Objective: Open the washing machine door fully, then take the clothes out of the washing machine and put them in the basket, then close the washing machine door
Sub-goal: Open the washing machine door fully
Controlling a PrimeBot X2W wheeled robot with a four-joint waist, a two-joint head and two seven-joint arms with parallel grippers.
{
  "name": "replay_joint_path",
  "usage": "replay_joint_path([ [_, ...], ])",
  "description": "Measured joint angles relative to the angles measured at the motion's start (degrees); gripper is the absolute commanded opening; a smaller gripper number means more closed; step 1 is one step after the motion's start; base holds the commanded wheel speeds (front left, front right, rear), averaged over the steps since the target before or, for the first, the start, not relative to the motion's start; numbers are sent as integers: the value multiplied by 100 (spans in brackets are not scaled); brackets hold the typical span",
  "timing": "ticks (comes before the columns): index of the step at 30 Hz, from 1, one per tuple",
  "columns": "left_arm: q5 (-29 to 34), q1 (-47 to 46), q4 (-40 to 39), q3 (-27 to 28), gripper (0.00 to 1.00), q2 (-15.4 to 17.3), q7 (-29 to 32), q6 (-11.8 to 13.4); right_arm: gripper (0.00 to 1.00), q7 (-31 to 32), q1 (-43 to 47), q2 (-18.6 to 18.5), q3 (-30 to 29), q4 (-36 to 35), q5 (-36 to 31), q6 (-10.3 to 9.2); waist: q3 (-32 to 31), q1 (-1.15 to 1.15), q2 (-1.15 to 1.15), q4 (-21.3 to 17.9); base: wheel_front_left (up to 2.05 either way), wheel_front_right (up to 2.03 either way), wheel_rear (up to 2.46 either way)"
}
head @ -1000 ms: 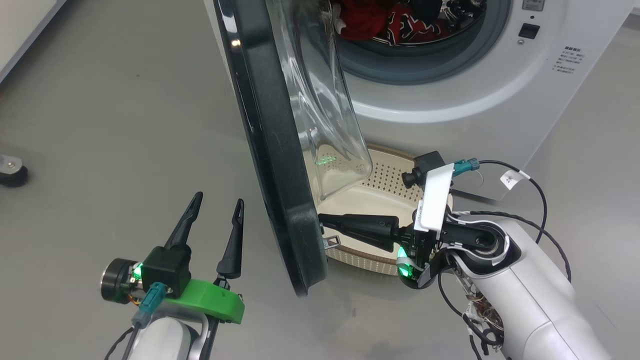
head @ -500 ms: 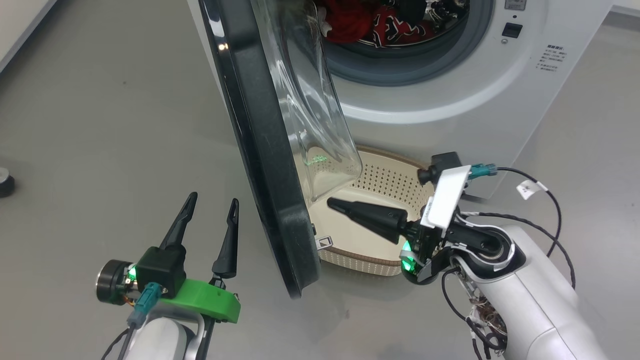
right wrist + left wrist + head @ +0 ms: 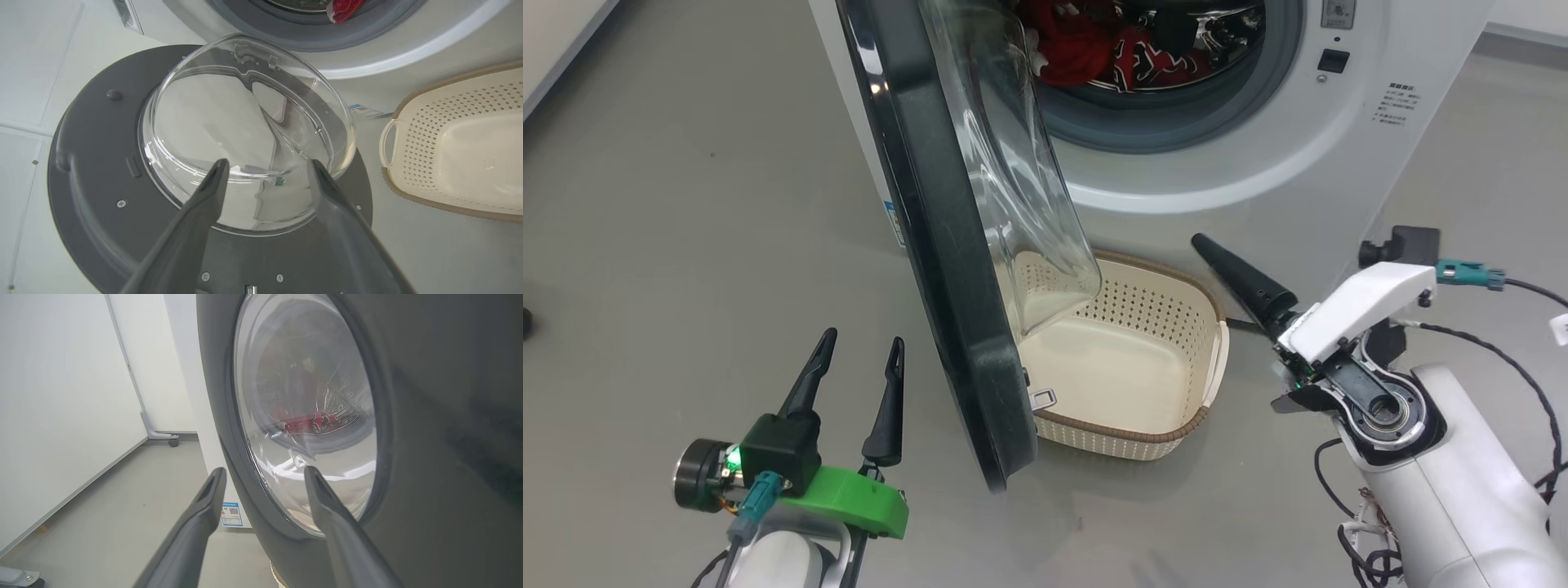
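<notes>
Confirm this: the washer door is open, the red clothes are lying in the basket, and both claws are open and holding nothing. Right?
Not quite: the head view shows the red clothes inside the washing machine drum; the basket is empty. The rest holds.

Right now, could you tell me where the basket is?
In the head view, the basket sits on the floor before the washing machine, right of its open door.

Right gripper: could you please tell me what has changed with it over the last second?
The right gripper drew back from the inner edge of the washing machine door and opened. The left gripper stays open; the clothes remain in the washing machine, the basket empty.
</notes>
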Motion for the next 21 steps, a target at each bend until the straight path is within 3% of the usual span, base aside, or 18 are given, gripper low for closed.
replay_joint_path([
  [8, 10, 69, 32, 29, 100, 0, 0, 0, 100, -1422, 170, -493, 77, -463, -1747, 1, -118, 0, 0, -57, 0, 0, 0],
  [15, 25, 160, 73, 137, 100, 4, 0, 0, 100, -2810, 397, -1232, 250, -388, -3797, -3, -226, 0, 0, -111, 0, 0, 0],
  [21, 57, 227, 92, 196, 100, 11, 0, 1, 100, -3583, 700, -1405, 364, -171, -4681, -427, -278, 0, 0, -175, 0, 0, 0],
])
